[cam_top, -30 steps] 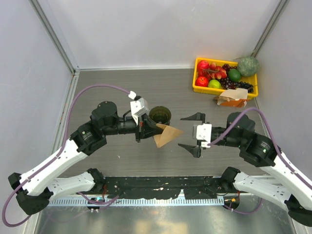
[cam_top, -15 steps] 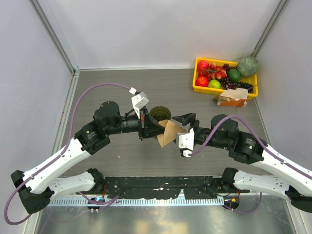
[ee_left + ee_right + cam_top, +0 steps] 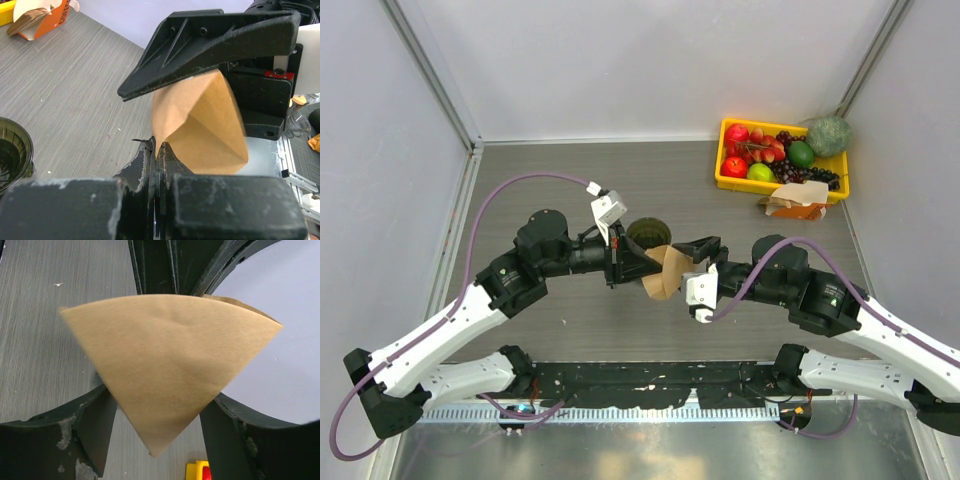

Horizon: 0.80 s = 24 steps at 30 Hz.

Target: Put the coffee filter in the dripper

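right claw [image 3: 684,270]: swung in leftward from well apart, now straddling the coffee filter [image 3: 663,272] | jaws: narrower than a second ago, one on each side of the paper | coffee filter: was a flat fan, now bowed open

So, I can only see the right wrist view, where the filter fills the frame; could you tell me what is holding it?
Observer: The left gripper is shut on the coffee filter, pinching its edge.
Operator: Thanks. Where is the dripper?
Observer: The dripper stands on the table just beyond the filter, with no paper in it.
Operator: And my own fingers?
Observer: The right gripper straddles the filter, jaws apart; one finger lies over its top.
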### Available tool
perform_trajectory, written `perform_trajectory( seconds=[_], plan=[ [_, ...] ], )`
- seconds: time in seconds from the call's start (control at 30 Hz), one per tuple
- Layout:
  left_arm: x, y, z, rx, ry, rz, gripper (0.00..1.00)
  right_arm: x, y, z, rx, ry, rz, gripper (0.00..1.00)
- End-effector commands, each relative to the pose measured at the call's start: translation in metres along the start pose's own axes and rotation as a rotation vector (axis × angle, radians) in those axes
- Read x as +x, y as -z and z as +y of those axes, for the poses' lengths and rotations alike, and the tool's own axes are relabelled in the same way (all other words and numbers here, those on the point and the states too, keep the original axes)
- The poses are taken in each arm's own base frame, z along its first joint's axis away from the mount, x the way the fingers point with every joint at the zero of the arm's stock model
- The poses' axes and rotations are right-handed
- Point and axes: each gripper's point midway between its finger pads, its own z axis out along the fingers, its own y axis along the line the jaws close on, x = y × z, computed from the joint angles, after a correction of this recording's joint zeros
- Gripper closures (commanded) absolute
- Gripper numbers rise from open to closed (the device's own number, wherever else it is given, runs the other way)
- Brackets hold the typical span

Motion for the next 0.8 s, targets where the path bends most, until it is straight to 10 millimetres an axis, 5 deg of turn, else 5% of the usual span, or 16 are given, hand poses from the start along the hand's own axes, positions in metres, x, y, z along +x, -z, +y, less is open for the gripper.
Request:
perform_trajectory(
  seconds=[0.0,0.3,0.37,0.47,0.6,0.67,0.77],
  plan=[
    [-0.015,0.003,-0.007,0.028,-0.064,-0.057,1.00,-0.017,0.005,-0.013,0.038,-0.006,-0.047,0.37],
    [-0.013,0.004,-0.010,0.055,-0.107,-0.058,0.99,-0.016,0.007,-0.012,0.037,-0.018,-0.048,0.61],
    [-0.013,0.005,-0.011,0.060,-0.133,-0.060,0.85,-0.016,0.007,-0.012,0.040,-0.021,-0.046,0.67],
    [-0.018,0.012,-0.015,0.080,-0.236,-0.071,0.48,-0.015,0.008,-0.013,0.051,-0.037,-0.044,0.77],
    [-0.050,0.040,-0.012,0.033,-0.425,-0.146,0.12,-0.016,0.013,-0.012,0.060,-0.081,-0.052,0.85],
    [-0.064,0.057,-0.010,-0.013,-0.526,-0.180,0.06,-0.018,0.015,-0.012,0.056,-0.113,-0.068,0.89],
    [-0.051,0.066,-0.017,0.039,-0.677,-0.137,0.01,-0.032,0.017,-0.008,0.019,-0.146,-0.130,0.95]
  ],
)
